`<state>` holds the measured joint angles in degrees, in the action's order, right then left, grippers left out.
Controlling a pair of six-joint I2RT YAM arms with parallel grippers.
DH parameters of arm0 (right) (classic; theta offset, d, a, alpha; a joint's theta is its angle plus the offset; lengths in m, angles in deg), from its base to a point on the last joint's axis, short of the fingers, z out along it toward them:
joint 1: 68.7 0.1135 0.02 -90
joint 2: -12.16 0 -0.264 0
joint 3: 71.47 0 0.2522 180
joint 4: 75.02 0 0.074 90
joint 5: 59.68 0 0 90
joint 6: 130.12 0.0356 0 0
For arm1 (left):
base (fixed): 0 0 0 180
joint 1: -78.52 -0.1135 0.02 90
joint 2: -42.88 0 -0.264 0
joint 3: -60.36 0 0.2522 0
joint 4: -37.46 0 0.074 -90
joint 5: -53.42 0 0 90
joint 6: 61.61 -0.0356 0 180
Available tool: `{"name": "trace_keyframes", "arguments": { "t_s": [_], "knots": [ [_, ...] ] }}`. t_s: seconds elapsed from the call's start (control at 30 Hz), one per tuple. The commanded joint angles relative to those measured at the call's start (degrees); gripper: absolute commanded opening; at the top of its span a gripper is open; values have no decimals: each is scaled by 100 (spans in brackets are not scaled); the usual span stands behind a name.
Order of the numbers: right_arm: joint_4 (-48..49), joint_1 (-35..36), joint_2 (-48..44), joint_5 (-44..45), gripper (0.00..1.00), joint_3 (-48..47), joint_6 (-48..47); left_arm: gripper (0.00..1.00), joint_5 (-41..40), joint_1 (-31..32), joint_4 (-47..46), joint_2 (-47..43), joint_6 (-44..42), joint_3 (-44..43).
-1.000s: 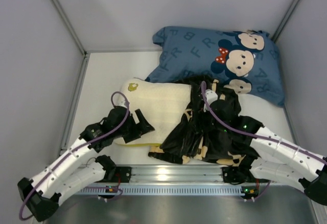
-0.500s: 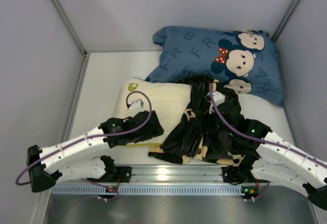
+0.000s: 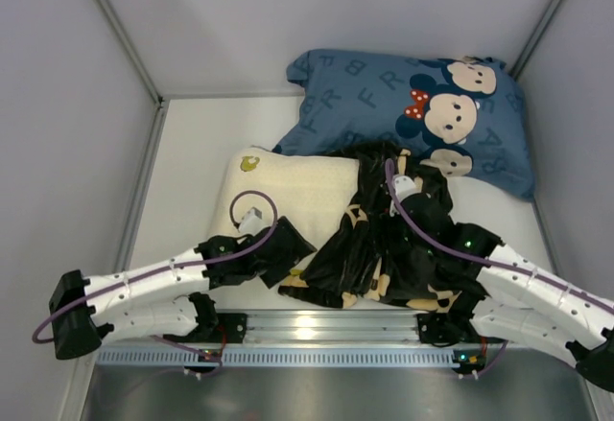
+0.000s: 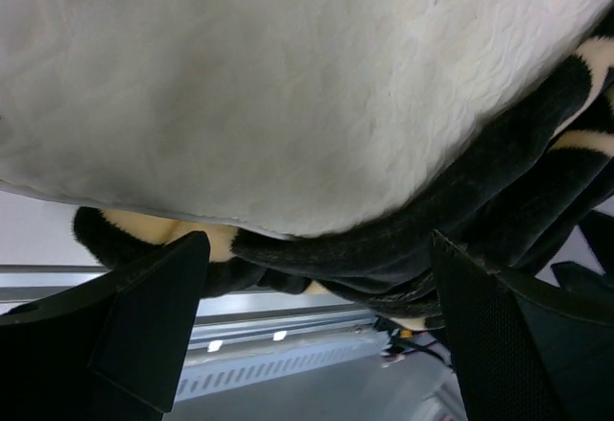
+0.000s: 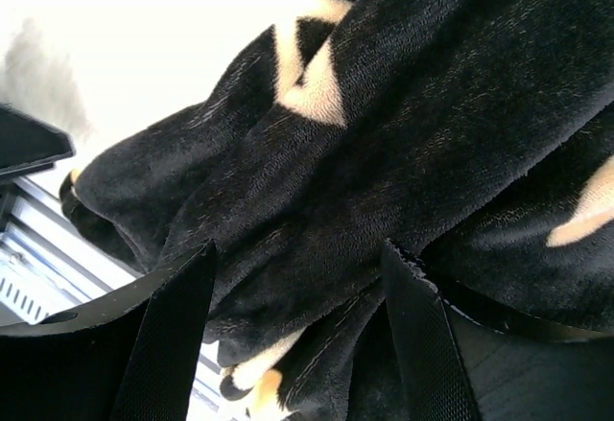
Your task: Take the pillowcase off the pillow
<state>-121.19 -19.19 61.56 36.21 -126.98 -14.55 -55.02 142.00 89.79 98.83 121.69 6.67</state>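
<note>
Pin the cream quilted pillow (image 3: 288,191), half bared on the white worktop (image 3: 192,148), with the wide-spread left end effector (image 4: 315,258) at its near edge; draw the black flower-print plush pillowcase (image 3: 374,248), once clamped in the right end effector (image 5: 293,253), steadily rightward.

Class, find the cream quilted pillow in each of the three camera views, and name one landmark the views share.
Top external: the pillow lies centre-left, its right end covered by the black pillowcase.
Left wrist: it fills the upper part, pillowcase below it.
Right wrist: cannot tell; only a washed-out pale patch at upper left.
Shared landmark: the pillowcase, filling most of the right wrist view.
</note>
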Motion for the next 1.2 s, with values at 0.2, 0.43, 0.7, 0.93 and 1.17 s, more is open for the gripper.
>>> {"name": "trace_keyframes", "arguments": {
  "t_s": [0.2, 0.43, 0.7, 0.93, 1.17],
  "knots": [
    [-73, 84, -686, -176, 66, -105, 203, 99, -257, 24, -1123, -777, 2218, 1170],
    [-100, 102, -600, -316, 66, -96, 230, 99, -538, 24, -1114, -1454, 2579, 1733],
    [-47, 418, -310, -343, 65, 18, 397, 84, -1258, 24, -1106, -1990, 2720, 2146],
    [295, 1260, 77, -106, 65, 45, 818, 15, -1715, 24, -1123, -2316, 2246, 2138],
    [287, 2132, 815, 667, 65, -87, 1065, 0, -1786, 15, -1123, -2369, 1587, 1848]
  ]
}}
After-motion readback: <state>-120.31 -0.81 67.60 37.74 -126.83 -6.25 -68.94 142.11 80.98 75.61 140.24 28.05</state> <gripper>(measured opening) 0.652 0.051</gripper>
